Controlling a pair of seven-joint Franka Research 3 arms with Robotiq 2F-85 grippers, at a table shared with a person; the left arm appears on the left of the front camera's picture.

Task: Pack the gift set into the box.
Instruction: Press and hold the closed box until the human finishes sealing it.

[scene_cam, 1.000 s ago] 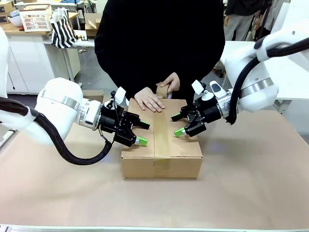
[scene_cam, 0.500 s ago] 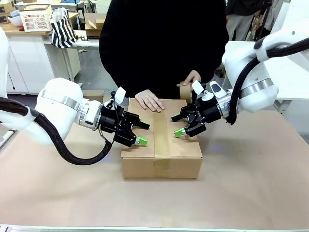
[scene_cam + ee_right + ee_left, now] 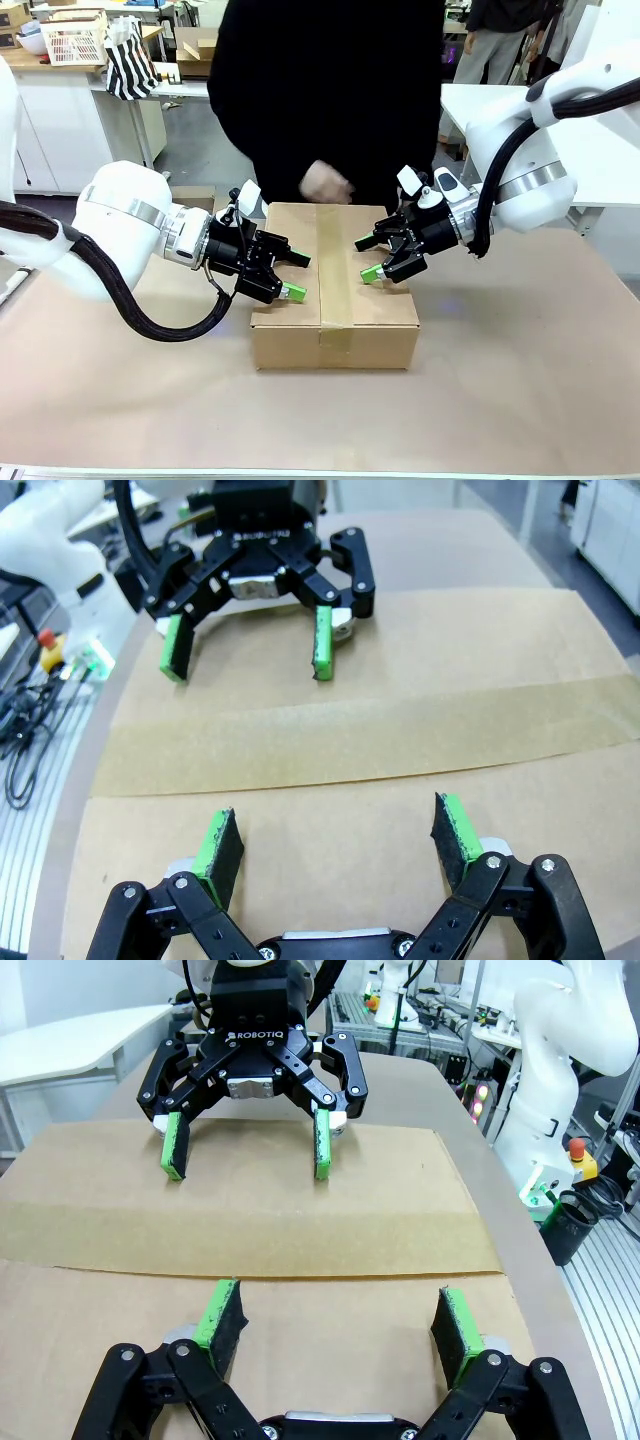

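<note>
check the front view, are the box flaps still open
No, the box has its flaps shut, with a strip of tape running along the top seam.

Box (image 3: 334,275): plain brown corrugated cardboard, matt, with a faintly fibrous face. Tape strip (image 3: 334,262) along its top seam – paper-like, a tone darker than the board, dull with only a slight sheen.

Table covering (image 3: 520,350): brown kraft-type paper, matt and smooth.

Left gripper (image 3: 291,275) and right gripper (image 3: 364,258): black bodies of hard plastic or coated metal, semi-gloss; finger pads (image 3: 224,1312) bright green, rubbery, finely textured and dull.

Arm shells (image 3: 120,215): white, smooth, glossy plastic – each with a polished metal band at the wrist joint. Cable sleeve (image 3: 120,290): black, ribbed, satin.

Person's garment (image 3: 330,90): black cloth, matt.
</note>
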